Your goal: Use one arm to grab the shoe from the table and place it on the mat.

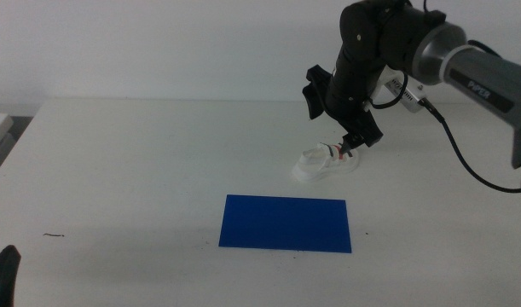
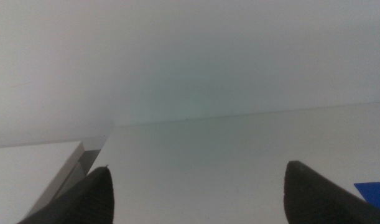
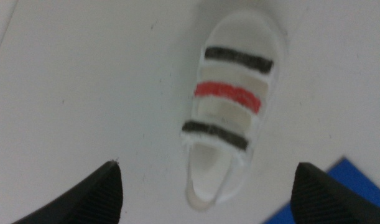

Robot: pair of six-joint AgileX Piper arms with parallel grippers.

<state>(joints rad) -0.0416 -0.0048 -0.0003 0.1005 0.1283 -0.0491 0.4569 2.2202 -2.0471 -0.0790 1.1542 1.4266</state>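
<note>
The right arm [image 1: 388, 51], marked "PiPER", is reaching in over the far right part of the white tabletop [image 1: 141, 170], with a black cable [image 1: 465, 158] trailing from it. Its right gripper [image 1: 350, 147] is hanging directly above the shoe [image 1: 327, 162], pointing down at it. In the right wrist view the two dark jaws are standing wide apart, one on each side of the shoe's [image 3: 230, 106] heel end, gripping nothing; whether the tips are touching the shoe cannot be told.

The shoe is a small white sandal-like sneaker with two dark straps and a red strap between them. It is lying on the tabletop toward the far right, sole down, with its open heel end facing the gripper's camera. It is sitting just beyond the far right corner of the blue mat [image 1: 286, 223], near it but not on it; a corner of the mat [image 3: 345, 186] is showing just beside the heel in the right wrist view.

The mat is lying flat near the middle of the tabletop's front edge.

The left gripper [image 1: 4, 275] is waiting at the front left corner of the tabletop. In the left wrist view its jaws are spread wide, holding nothing, with the mat's corner [image 2: 373, 190] showing beside one of them.
</note>
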